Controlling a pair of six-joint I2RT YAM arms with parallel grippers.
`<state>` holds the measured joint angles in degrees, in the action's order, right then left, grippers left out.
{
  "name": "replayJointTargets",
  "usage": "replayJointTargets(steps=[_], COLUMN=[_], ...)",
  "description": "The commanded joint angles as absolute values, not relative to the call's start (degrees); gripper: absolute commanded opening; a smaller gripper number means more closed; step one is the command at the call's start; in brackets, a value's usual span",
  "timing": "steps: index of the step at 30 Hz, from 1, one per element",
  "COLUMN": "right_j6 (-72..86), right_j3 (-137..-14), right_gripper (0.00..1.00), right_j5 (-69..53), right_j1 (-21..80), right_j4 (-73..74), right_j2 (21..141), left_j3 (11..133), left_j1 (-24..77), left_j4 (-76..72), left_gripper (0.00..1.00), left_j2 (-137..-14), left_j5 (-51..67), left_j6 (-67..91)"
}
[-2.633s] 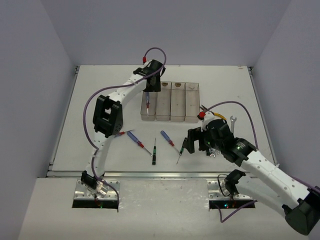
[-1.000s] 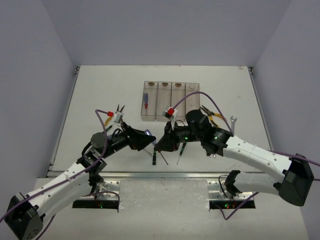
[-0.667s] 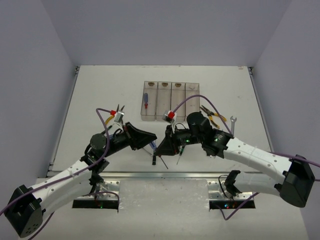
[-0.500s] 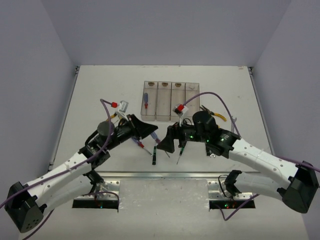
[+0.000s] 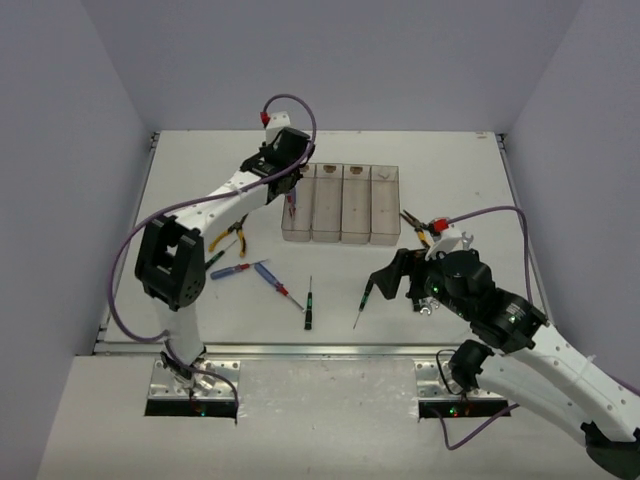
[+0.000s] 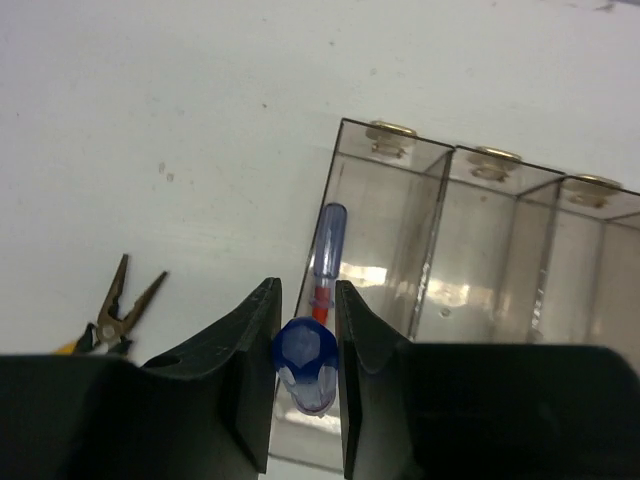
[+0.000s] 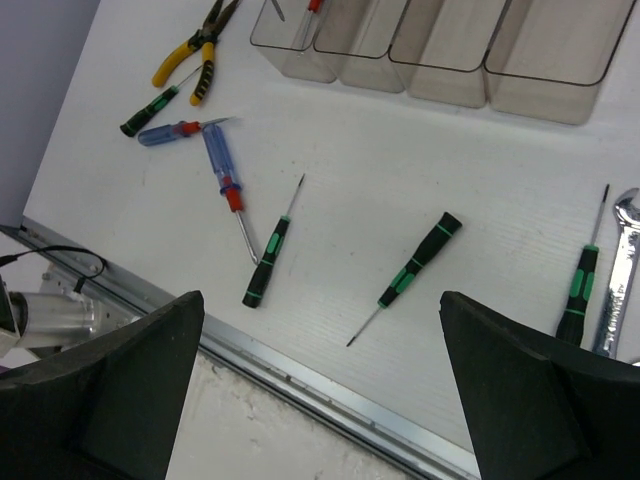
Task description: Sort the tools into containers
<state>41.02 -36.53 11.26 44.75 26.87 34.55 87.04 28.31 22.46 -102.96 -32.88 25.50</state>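
Note:
My left gripper (image 5: pixel 288 183) hangs over the leftmost of the containers (image 5: pixel 357 238) at the back of the table. It is shut on a blue-handled screwdriver (image 6: pixel 306 352), whose handle end is pinched between the jaws, shaft pointing down. Another blue screwdriver (image 6: pixel 327 250) with a red collar lies inside that leftmost bin (image 6: pixel 385 230). My right gripper (image 5: pixel 388 284) hovers open and empty above the front right of the table. Below it lie black-and-green screwdrivers (image 7: pixel 419 260) (image 7: pixel 268 263).
Two blue screwdrivers (image 7: pixel 222 166) (image 7: pixel 168 133), yellow-handled pliers (image 7: pixel 193 58) and a black-and-green screwdriver (image 7: pixel 149 113) lie front left. A third black-and-green screwdriver (image 7: pixel 580 284) and a silver wrench (image 7: pixel 620 262) lie at the right. More pliers (image 5: pixel 420 228) lie right of the bins. The table's metal front rail (image 7: pixel 330 395) is near.
The left arm has swung from the front middle of the table up to the bins with a blue screwdriver. The right gripper has opened and drawn back to the right.

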Motion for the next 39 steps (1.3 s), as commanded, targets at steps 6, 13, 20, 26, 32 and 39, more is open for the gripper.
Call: replayJointTargets(steps=[6,13,20,26,32,39], right_j6=[40.4,39.5,38.6,39.2,40.4,40.8], right_j3=[-35.7,-34.7,-34.6,-35.0,-33.7,-32.0], right_gripper=[0.99,0.99,0.99,0.99,0.99,0.99], right_j5=[13.3,13.5,14.4,16.8,15.5,12.9], right_j1=[44.8,44.8,44.8,44.8,44.8,44.8], right_j4=[32.1,32.5,32.4,32.2,30.6,27.8], right_j2=[30.8,32.0,33.9,35.2,36.3,42.0], left_j3=[102.0,103.4,82.7,57.9,49.0,46.9], left_j1=[26.9,27.1,32.0,37.2,38.9,39.2], left_j4=[24.8,25.7,29.5,37.4,40.3,35.4], left_gripper=[0.13,0.82,1.00,1.00,0.98,0.87], left_j2=[-117.7,-115.5,-93.3,-74.8,-76.8,-82.8], left_j5=[-31.4,-24.3,-36.0,-35.5,-31.9,-27.2], left_j6=[16.6,20.3,36.0,68.9,73.7,72.2])
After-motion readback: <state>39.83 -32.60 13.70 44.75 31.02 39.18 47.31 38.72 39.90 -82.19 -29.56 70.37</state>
